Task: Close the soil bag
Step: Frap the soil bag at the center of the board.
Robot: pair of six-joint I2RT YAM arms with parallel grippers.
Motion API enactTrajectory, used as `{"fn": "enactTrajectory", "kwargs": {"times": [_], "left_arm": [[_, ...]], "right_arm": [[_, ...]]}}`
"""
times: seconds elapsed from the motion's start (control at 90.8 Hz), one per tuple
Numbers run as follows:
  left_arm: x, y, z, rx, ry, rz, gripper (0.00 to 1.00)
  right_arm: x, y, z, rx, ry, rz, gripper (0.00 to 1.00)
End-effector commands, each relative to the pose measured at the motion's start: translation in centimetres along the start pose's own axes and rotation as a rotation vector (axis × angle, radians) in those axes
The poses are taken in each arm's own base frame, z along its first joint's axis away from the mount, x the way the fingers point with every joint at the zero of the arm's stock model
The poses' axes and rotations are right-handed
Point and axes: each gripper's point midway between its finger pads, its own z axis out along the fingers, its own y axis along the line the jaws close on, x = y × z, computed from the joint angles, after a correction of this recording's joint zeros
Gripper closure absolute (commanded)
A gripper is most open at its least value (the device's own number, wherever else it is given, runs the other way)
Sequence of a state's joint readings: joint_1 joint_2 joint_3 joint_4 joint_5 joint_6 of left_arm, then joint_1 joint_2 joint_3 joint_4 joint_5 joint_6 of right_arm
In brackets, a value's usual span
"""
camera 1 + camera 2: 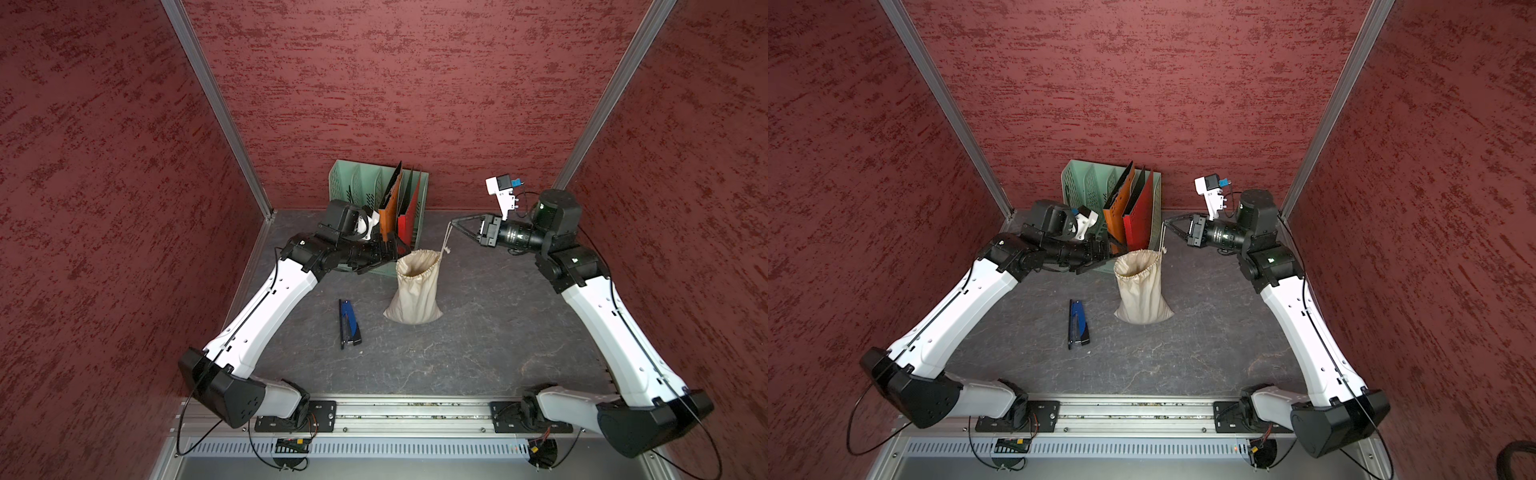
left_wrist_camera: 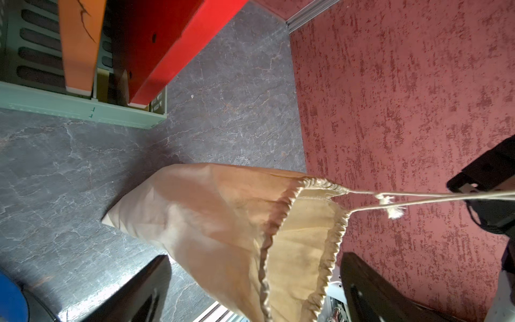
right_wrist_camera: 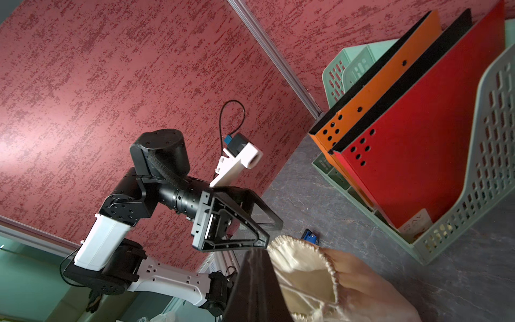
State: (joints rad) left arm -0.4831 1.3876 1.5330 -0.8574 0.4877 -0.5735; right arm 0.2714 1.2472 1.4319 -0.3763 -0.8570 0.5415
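Closed fully, the right gripper (image 1: 453, 221) pinched the two thin cream drawstring cords (image 1: 446, 237) of the cream cloth soil bag (image 1: 415, 291). It held them raised above and to the right of the bag's neck. Both cords ran taut from the gathered rim to the jaws. The left gripper (image 3: 272, 232) had its jaws spread wide and held nothing. Its fingers (image 2: 145, 290) flanked the neck on the bag's left side; whether they touched the cloth could not be told. The soil bag stood upright near the middle of the grey marbled tabletop (image 1: 498, 332), its mouth gaping. It was just in front of the mint-green perforated plastic file rack (image 1: 351, 183), and the blue stapler (image 1: 349, 324) lay to its left.
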Motion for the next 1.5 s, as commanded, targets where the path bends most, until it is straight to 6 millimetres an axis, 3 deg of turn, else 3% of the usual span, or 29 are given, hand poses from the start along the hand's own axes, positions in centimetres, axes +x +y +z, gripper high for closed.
{"fn": "enactTrajectory", "kwargs": {"times": [0.0, 0.22, 0.331, 0.617, 0.815, 1.278, 1.421, 1.487], "left_arm": [[-2.0, -2.1, -2.0, 0.037, -0.1, 0.187, 0.0], [-2.6, -5.9, -2.7, 0.175, -0.197, 0.526, 0.0], [-2.0, -7.6, -2.4, 0.23, -0.243, 0.727, 0.07], [0.1, -9.6, 0.6, 0.322, -0.169, 1.005, 0.24], [1.2, -10.6, 3.0, 0.38, -0.14, 1.112, 0.28], [1.8, -11.6, 8.1, 0.438, -0.058, 1.186, 0.33], [1.6, -11.5, 9.5, 0.436, -0.015, 1.165, 0.45], [1.8, -11.5, 9.9, 0.441, 0.01, 1.156, 0.58]], "right_arm": [[-1.2, 1.8, -1.0, 0.01, -0.033, -0.057, 1.0], [-1.9, 2.6, -1.1, -0.003, -0.032, -0.033, 1.0], [-1.3, 2.0, -0.9, 0.003, -0.018, -0.009, 1.0], [-0.8, 1.7, -1.1, 0.022, -0.017, 0.0, 1.0], [-1.5, 3.0, -1.9, 0.017, -0.039, -0.022, 1.0], [-0.4, 2.9, -2.6, 0.034, -0.038, 0.009, 1.0], [-0.5, 3.1, -2.7, 0.037, -0.04, 0.009, 1.0], [-0.4, 3.0, -2.8, 0.043, -0.039, 0.008, 1.0]]}}
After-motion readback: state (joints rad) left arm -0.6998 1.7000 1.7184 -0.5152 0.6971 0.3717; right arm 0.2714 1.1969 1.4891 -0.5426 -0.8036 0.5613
